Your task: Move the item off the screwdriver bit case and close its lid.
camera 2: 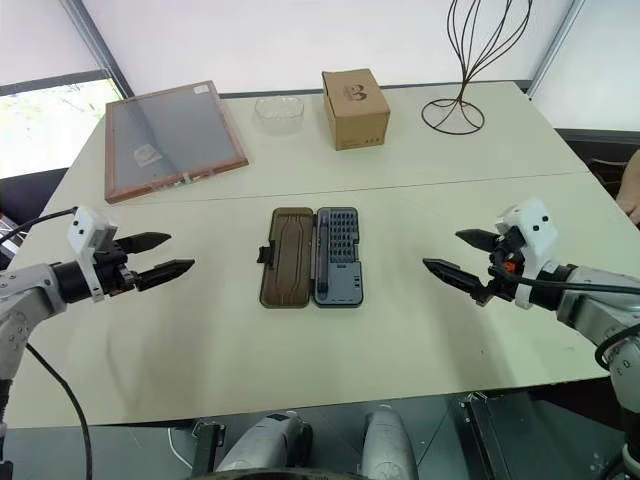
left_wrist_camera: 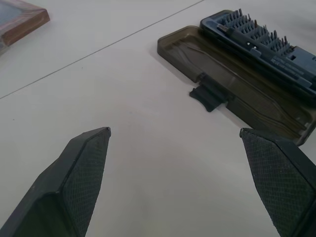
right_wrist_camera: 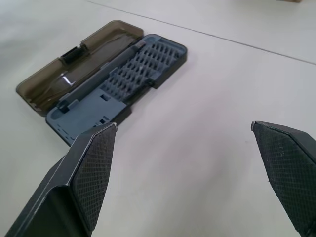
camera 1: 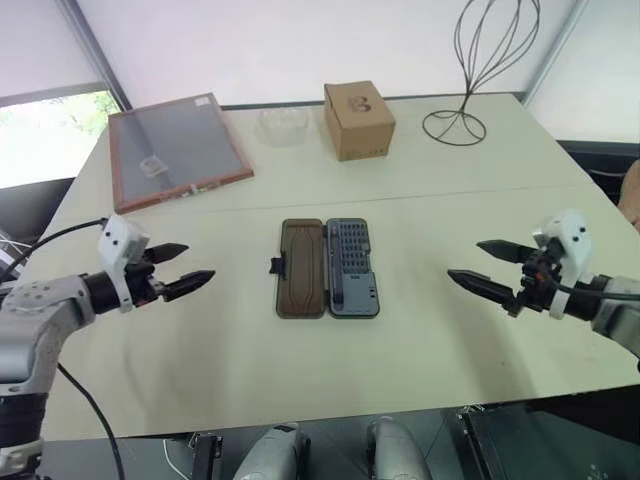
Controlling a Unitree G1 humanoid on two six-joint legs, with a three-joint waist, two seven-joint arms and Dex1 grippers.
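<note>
The screwdriver bit case (camera 1: 328, 268) lies open and flat in the middle of the table. Its brown see-through lid (camera 1: 302, 268) is folded out to the left, with a small latch tab on its outer edge. The blue-grey tray (camera 1: 352, 266) with rows of bits is on the right. I see nothing resting on top of either half. My left gripper (camera 1: 198, 262) hovers open to the left of the lid, fingertips pointing at it. To the right of the tray, my right gripper (camera 1: 465, 260) is open too. Both stand well apart from the case (right_wrist_camera: 123, 74).
At the back of the table are a wood-framed panel (camera 1: 175, 148) on the left, a clear bowl (camera 1: 283, 125), a cardboard box (camera 1: 358, 120) and a black wire stand (camera 1: 480, 70). A seam crosses the table behind the case.
</note>
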